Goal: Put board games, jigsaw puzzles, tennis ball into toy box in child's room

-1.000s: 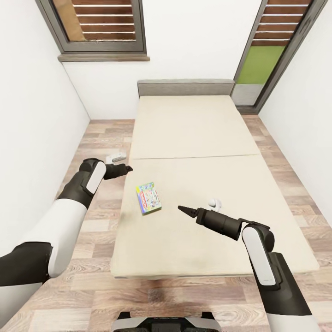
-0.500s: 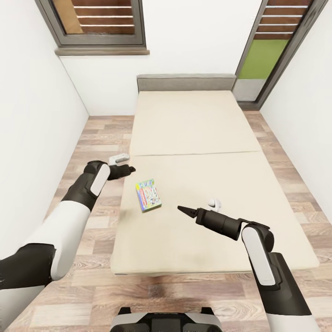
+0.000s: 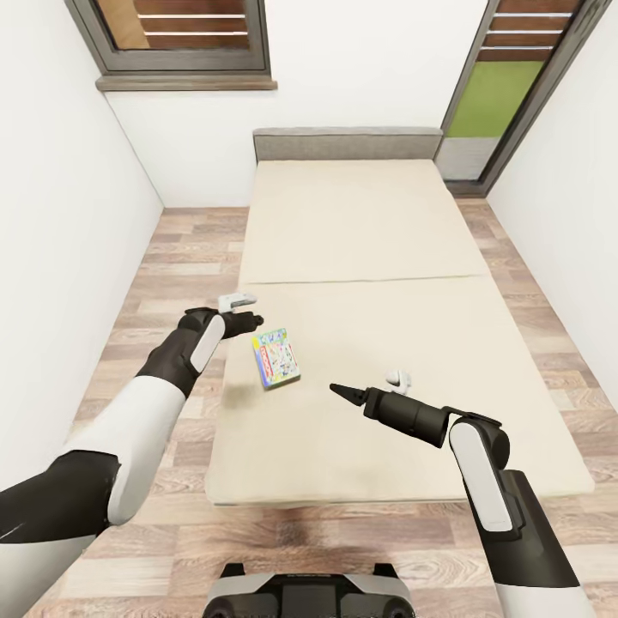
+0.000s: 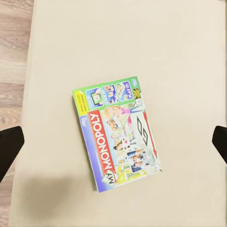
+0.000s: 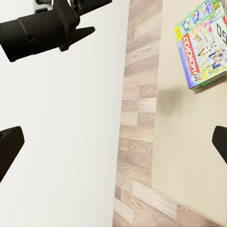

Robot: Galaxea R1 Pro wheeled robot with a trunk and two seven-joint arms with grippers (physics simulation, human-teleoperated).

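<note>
One board game [image 3: 275,358], a green-bordered "My Monopoly" box, lies flat near the left edge of the cream bed [image 3: 369,223]. My left gripper [image 3: 251,322] hovers just above and beside the box's far corner, over the bed's edge. In the left wrist view the box [image 4: 118,132] lies straight below the open left gripper [image 4: 113,144], whose fingertips [image 4: 9,146] stand wide apart. My right gripper [image 3: 343,392] hangs over the bed to the right of the box, open and empty, pointing toward it. The right wrist view catches the box [image 5: 203,45] and the left gripper [image 5: 78,21].
White walls close in on both sides. A strip of wood-plank floor [image 3: 184,257] runs along the bed's left side. Behind the grey headboard [image 3: 343,142] are a shuttered window [image 3: 193,34] and a shuttered door [image 3: 506,77].
My left arm has swung right and slightly back, from over the floor to the bed's edge beside the box. The head view has shifted slightly. The right arm has stayed put.
</note>
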